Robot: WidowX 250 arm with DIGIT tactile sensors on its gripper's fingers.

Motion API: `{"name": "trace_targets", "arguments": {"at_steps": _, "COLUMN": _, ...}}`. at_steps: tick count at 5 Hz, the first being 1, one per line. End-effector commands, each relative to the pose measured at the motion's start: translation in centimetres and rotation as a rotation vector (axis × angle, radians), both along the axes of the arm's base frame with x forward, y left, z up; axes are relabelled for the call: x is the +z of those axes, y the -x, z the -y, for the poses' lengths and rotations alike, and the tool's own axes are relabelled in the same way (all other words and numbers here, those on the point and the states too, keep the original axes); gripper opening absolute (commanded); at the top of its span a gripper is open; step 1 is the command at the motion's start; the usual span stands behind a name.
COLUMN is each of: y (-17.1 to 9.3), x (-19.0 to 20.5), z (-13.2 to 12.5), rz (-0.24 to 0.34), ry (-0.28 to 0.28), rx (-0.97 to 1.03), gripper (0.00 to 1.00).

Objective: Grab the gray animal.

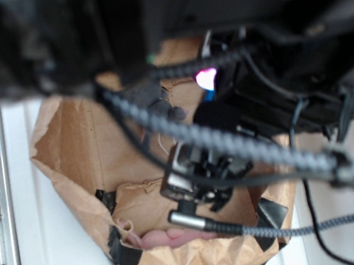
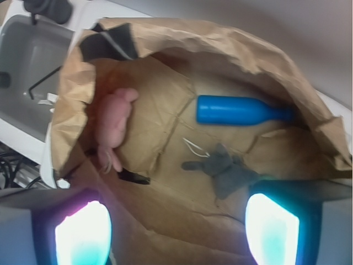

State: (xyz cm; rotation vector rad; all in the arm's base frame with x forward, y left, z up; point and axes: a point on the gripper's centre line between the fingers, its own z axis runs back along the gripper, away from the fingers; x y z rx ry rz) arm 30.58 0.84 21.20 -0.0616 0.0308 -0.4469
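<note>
Glowing fingertips (image 2: 83,234) of the gripper (image 2: 176,234) sit right up in the wrist cam, spread wide apart with nothing between them, hovering over the crumpled brown paper bag (image 2: 165,116). Inside it there's a blue bottle (image 2: 242,111) lying on its side, a pink soft toy (image 2: 116,124) off by the bag wall, and the gray animal (image 2: 223,168) flat on the paper just below the bottle, close to one fingertip.

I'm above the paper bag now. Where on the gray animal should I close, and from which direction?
Probably from straight above, through the bag's open top, since the paper bag walls block any side approach. Close on the thick middle of the gray animal, not its thin limbs or white string loop. It lies flat on the bag floor, apart from the blue bottle and pink soft toy. The end effector looks open.
</note>
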Motion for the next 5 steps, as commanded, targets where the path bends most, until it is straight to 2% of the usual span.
{"name": "trace_targets", "arguments": {"at_steps": 1, "y": 0.4, "x": 2.0, "z": 1.1, "rz": 0.076, "ry": -0.004, "rx": -0.018, "gripper": 1.00}}
{"name": "trace_targets", "arguments": {"at_steps": 2, "y": 0.8, "x": 1.0, "z": -0.4, "rz": 0.115, "ry": 0.036, "rx": -0.237, "gripper": 1.00}}
{"name": "trace_targets", "arguments": {"at_steps": 3, "y": 2.5, "x": -0.7, "z": -1.9, "rz": 0.150, "ry": 0.042, "rx": -0.370, "gripper": 1.00}}
{"name": "trace_targets", "arguments": {"at_steps": 4, "y": 4.4, "x": -2.3, "z": -2.7, "rz": 0.166, "ry": 0.007, "rx": -0.477, "gripper": 1.00}}
{"name": "trace_targets", "arguments": {"at_steps": 5, "y": 4.2, "x": -4.0, "z": -3.8, "rz": 0.224, "ry": 0.081, "rx": -0.564, "gripper": 1.00}}
